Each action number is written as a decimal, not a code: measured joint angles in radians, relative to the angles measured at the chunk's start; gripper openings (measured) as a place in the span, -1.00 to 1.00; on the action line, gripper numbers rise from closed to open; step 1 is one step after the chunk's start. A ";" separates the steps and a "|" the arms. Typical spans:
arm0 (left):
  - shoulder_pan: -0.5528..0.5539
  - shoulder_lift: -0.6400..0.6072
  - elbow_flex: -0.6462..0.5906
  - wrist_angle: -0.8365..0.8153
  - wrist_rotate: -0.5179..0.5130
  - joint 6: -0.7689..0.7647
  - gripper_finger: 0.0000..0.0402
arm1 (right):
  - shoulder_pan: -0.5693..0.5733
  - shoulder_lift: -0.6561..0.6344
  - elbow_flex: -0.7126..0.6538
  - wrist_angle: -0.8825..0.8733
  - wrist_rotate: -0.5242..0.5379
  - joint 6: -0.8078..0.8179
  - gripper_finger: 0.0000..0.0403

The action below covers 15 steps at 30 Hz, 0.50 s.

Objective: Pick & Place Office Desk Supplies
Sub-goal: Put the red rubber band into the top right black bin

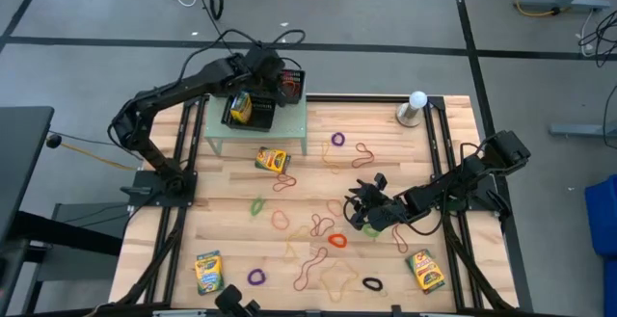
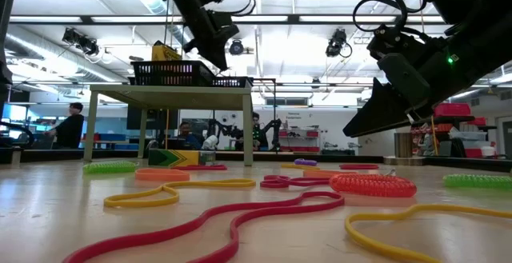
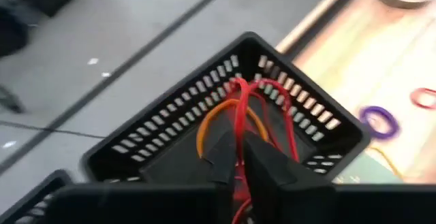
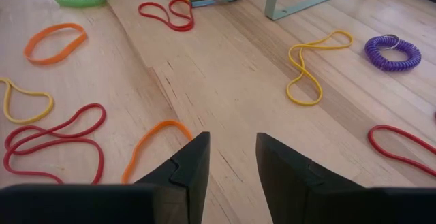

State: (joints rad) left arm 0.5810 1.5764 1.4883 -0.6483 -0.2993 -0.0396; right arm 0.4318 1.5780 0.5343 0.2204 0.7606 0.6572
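Left wrist view: left gripper [image 3: 240,157] pinches a limp red rubber band [image 3: 262,112] over the black mesh tray [image 3: 170,132]; right wrist view: right gripper [image 4: 231,157] gapes beside an orange band [image 4: 153,142], best pinched across one strand

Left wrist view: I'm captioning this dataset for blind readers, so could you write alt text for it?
The left gripper, fingers nearly shut, holds a red rubber band over a black mesh tray where an orange one lies. Beyond the tray lie grey floor and a wooden table edge with a purple coil loop.
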 joint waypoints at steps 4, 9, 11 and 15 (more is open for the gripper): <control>-0.029 0.000 0.000 -0.003 -0.113 0.029 -0.57 | 0.000 0.000 0.000 0.000 0.000 0.000 -0.35; -0.040 0.000 0.000 -0.003 -0.119 0.091 -0.43 | 0.000 0.000 0.000 0.000 0.000 0.000 -0.35; -0.040 0.000 0.000 -0.003 -0.119 0.106 -0.42 | 0.000 0.000 0.000 0.000 0.000 0.000 -0.35; -0.049 0.000 0.000 -0.012 -0.127 0.183 -0.42 | 0.000 0.000 0.000 0.000 0.000 0.000 -0.35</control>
State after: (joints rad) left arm 0.5318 1.5764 1.4883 -0.6605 -0.4260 0.1432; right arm 0.4319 1.5780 0.5343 0.2204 0.7607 0.6575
